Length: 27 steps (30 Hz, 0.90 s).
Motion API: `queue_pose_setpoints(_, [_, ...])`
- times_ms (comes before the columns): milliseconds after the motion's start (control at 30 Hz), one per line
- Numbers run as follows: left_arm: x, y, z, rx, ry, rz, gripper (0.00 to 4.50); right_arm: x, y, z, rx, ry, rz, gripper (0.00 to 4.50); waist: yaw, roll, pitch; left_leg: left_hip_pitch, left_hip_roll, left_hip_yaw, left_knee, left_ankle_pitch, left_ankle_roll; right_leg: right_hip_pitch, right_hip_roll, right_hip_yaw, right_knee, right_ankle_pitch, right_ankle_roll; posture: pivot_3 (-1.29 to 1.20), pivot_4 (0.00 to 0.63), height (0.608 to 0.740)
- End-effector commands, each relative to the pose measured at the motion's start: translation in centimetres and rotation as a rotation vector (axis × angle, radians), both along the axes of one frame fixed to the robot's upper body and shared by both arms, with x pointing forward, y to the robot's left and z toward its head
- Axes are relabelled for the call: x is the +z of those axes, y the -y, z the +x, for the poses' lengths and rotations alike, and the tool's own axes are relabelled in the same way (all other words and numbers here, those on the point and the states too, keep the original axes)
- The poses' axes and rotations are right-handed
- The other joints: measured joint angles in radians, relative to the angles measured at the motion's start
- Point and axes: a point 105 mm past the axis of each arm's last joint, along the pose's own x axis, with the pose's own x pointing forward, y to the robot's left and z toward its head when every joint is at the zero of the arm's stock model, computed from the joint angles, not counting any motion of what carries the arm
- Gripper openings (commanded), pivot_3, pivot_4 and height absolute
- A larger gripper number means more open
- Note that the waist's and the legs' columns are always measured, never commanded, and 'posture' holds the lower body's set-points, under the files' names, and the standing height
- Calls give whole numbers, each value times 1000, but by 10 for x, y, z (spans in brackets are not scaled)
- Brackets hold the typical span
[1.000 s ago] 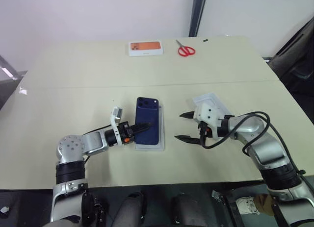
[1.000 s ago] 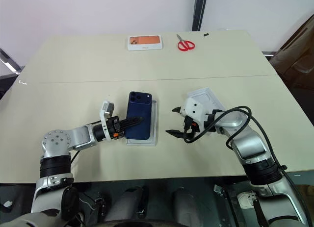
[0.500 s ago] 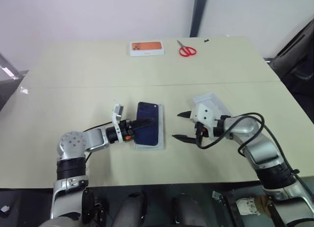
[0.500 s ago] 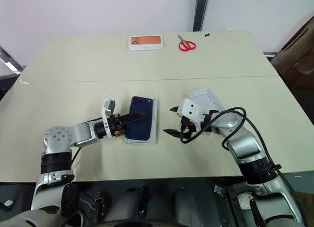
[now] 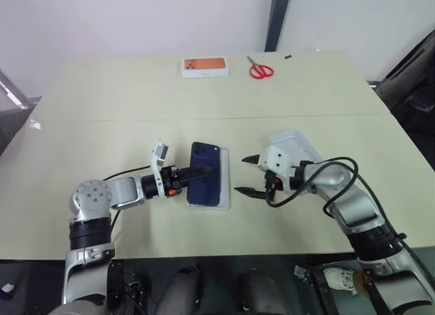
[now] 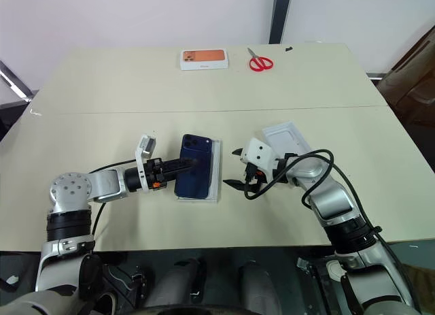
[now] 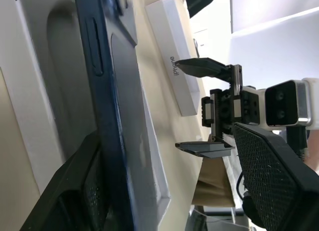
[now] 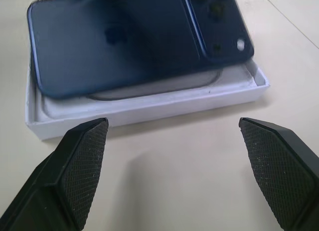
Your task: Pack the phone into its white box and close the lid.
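One navy-blue phone [image 5: 205, 180] lies tilted across one white box [image 5: 223, 192], its near edge between the fingers of the left gripper [image 5: 198, 172], whose jaws look spread and not clamping it. One right gripper [image 5: 247, 175], jaws wide apart, hovers just beside the box's other long side. One lid [image 5: 298, 147] lies behind it. Beyond: one small white carton [image 5: 204, 67], one pair of red scissors [image 5: 258, 70].
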Motion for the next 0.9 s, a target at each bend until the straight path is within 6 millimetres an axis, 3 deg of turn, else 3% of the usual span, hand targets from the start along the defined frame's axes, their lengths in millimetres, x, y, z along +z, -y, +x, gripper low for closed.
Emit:
queue_pose_setpoints(33, [19, 7, -2, -38, 66, -25, 3677, 10, -6, 1, 24, 46, 16, 4431, 1, 0, 0, 0, 0, 0, 0, 0, 0, 0, 0, 0, 0, 0, 0, 0, 150, 734])
queue_pose_setpoints(267, [22, 3, 3, -3, 78, 31, 3677, 8, -8, 1, 26, 47, 15, 4431, 0, 0, 0, 0, 0, 0, 0, 0, 0, 0, 0, 0, 0, 0, 0, 0, 150, 734])
queue_pose_setpoints(567, [32, -25, -9, -31, 97, 80, 3677, 7, -6, 3, 22, 45, 15, 4431, -1, 0, 0, 0, 0, 0, 0, 0, 0, 0, 0, 0, 0, 0, 0, 0, 150, 734])
queue_pose_setpoints(667, [31, -44, -4, 24, 134, 162, 3677, 10, -7, 4, 15, 25, 43, 4431, -2, 0, 0, 0, 0, 0, 0, 0, 0, 0, 0, 0, 0, 0, 0, 0, 150, 734])
queue_pose_setpoints(767, [35, -58, 7, 95, 139, 149, 2801, 15, -5, 10, -20, 12, 85, 3496, 0, 0, 0, 0, 0, 0, 0, 0, 0, 0, 0, 0, 0, 0, 0, 0, 150, 734])
queue_pose_setpoints(800, [30, -64, 15, 144, 164, 216, 2402, 15, -3, 14, -41, 24, 72, 3091, 1, 0, 0, 0, 0, 0, 0, 0, 0, 0, 0, 0, 0, 0, 0, 0, 150, 734])
queue_pose_setpoints(900, [22, -67, 31, 219, 224, 307, 811, 11, 1, 21, -65, 57, 26, 1454, 3, 0, 0, 0, 0, 0, 0, 0, 0, 0, 0, 0, 0, 0, 0, 0, 150, 734])
